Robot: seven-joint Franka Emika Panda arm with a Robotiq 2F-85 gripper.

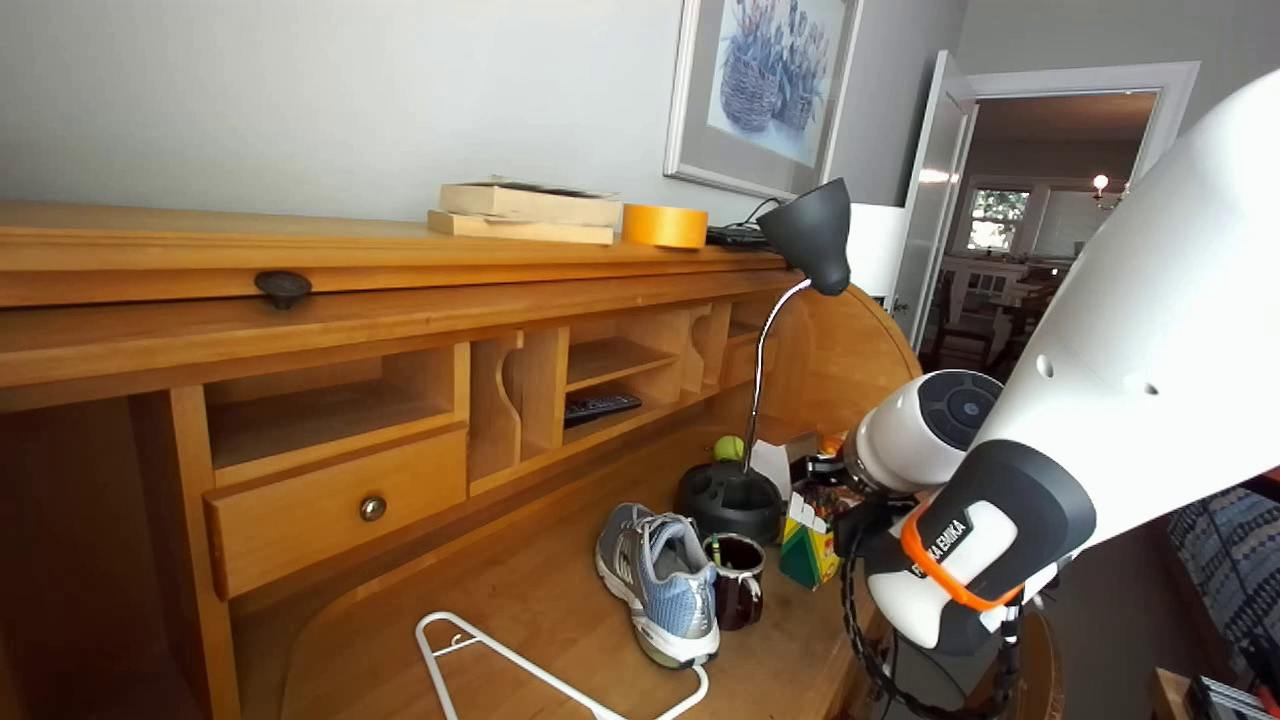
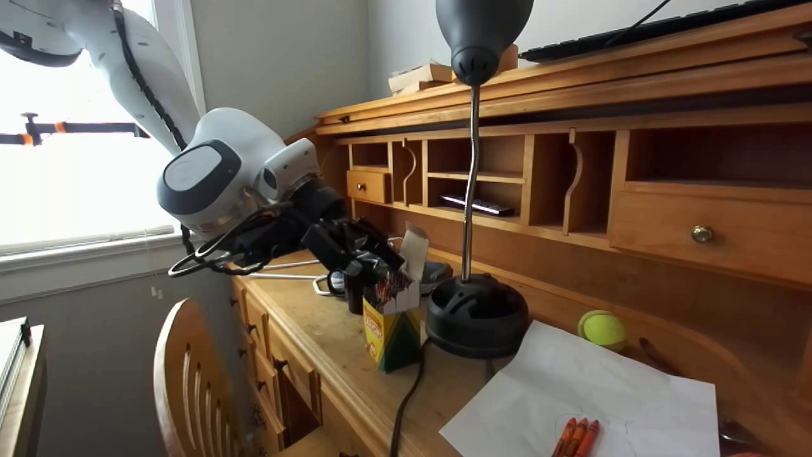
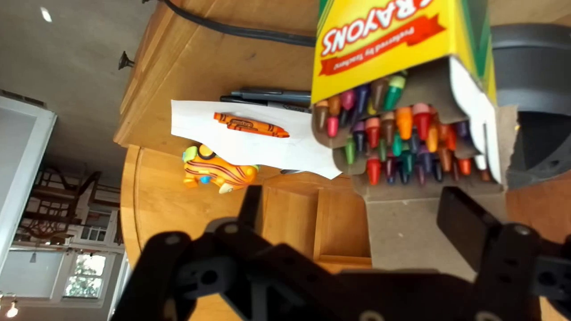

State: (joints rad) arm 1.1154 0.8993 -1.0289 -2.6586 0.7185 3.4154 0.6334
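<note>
My gripper (image 3: pixel 354 211) is open, its black fingers wide apart, and nothing is held between them. In an exterior view the gripper (image 2: pixel 380 263) is just over the open top of a yellow and green crayon box (image 2: pixel 393 339). The box stands upright on the desk. In the wrist view the box (image 3: pixel 379 49) shows many coloured crayons (image 3: pixel 401 129) with tips facing the gripper. Its raised cardboard lid flap (image 3: pixel 401 232) lies behind the right finger; I cannot tell if they touch. Orange crayons (image 3: pixel 250 125) lie on white paper (image 3: pixel 272 149).
A black desk lamp (image 2: pixel 477 324) stands beside the box, its cord (image 2: pixel 412 400) running past. A dark mug (image 1: pixel 738 590), a grey-blue shoe (image 1: pixel 660 590) and a white hanger (image 1: pixel 540 668) are nearby. A tennis ball (image 2: pixel 601 330), pens (image 3: pixel 272 95) and an orange toy (image 3: pixel 218 171) lie on the desk.
</note>
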